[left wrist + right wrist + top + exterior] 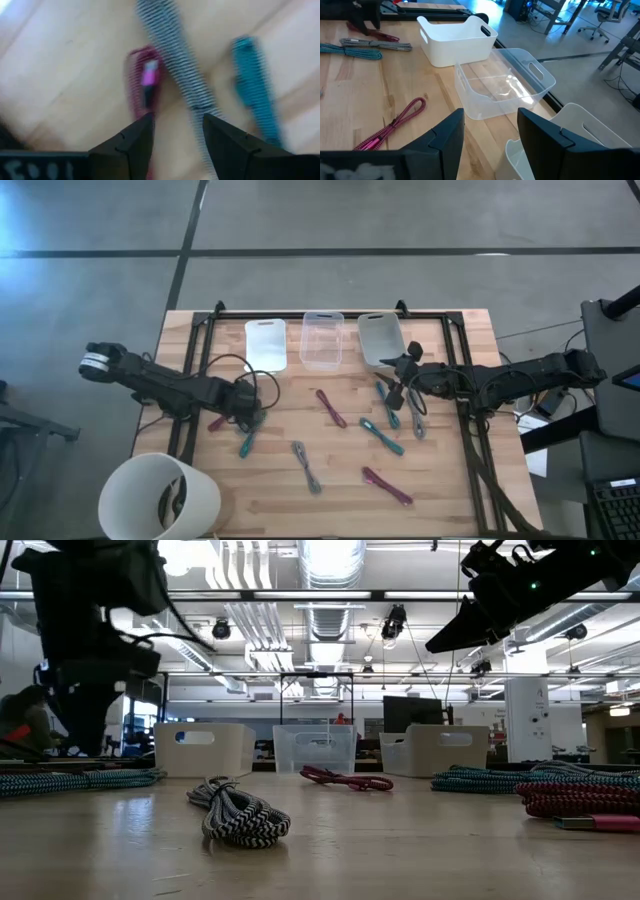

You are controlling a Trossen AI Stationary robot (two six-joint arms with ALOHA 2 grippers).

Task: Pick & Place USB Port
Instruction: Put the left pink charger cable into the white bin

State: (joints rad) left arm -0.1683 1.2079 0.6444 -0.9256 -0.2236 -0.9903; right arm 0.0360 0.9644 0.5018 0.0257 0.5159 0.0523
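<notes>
Nearest you in the low view, a black-and-white braided cable coil (238, 813) lies lower left of centre on the wooden table (420, 860). In the high view, your left gripper (247, 418) hangs at centre left, fingers apart and empty, over a magenta cable (142, 82), a striped grey cable (175, 55) and a teal cable (255, 85). Farther back, your right gripper (404, 377) hovers open and empty at upper right, near the white bin to the right of the clear plastic bin (502, 90).
</notes>
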